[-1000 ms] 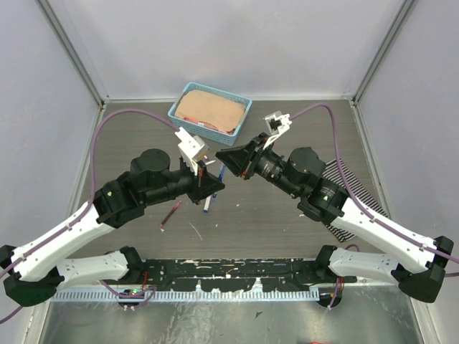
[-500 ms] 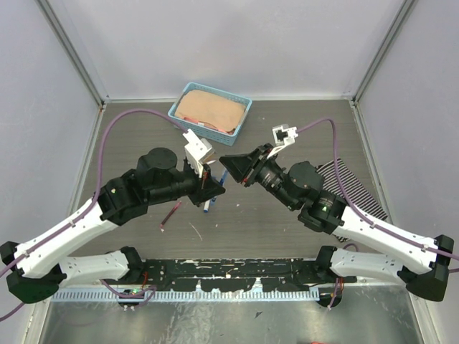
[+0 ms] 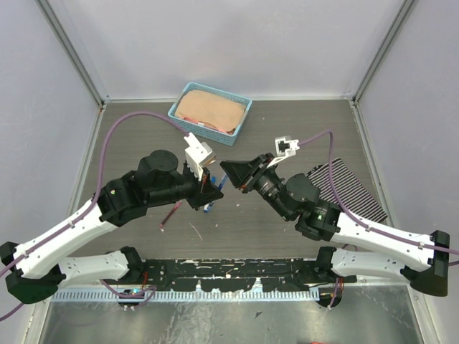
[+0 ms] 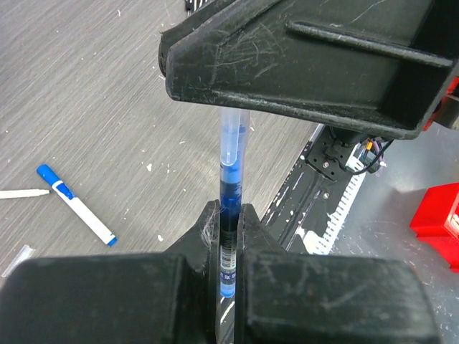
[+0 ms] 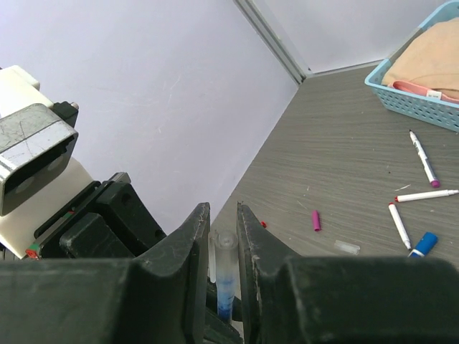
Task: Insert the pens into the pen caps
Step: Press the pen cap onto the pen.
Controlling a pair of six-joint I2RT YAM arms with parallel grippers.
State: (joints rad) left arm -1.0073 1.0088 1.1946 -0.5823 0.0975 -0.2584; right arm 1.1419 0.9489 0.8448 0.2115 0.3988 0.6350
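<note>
My left gripper (image 4: 229, 211) is shut on a blue pen (image 4: 229, 236) that points away from it, up off the table. A translucent pen cap (image 5: 226, 261) sits over the pen's blue tip. My right gripper (image 5: 223, 211) is shut on this cap from the opposite side. In the top view the two grippers meet nose to nose above the table's middle, the left gripper (image 3: 212, 185) and the right gripper (image 3: 228, 172). Loose pens (image 5: 424, 159) lie on the table, with a magenta cap (image 5: 316, 220), a clear cap (image 5: 347, 247) and a small red cap (image 5: 263, 223).
A blue basket (image 3: 244, 115) holding a tan cloth stands at the back centre. A striped cloth (image 3: 344, 186) lies at the right. A capped blue pen (image 4: 75, 204) and a maroon pen (image 3: 170, 213) lie below the left arm.
The right arm has dropped, and the left gripper has dropped a little too.
</note>
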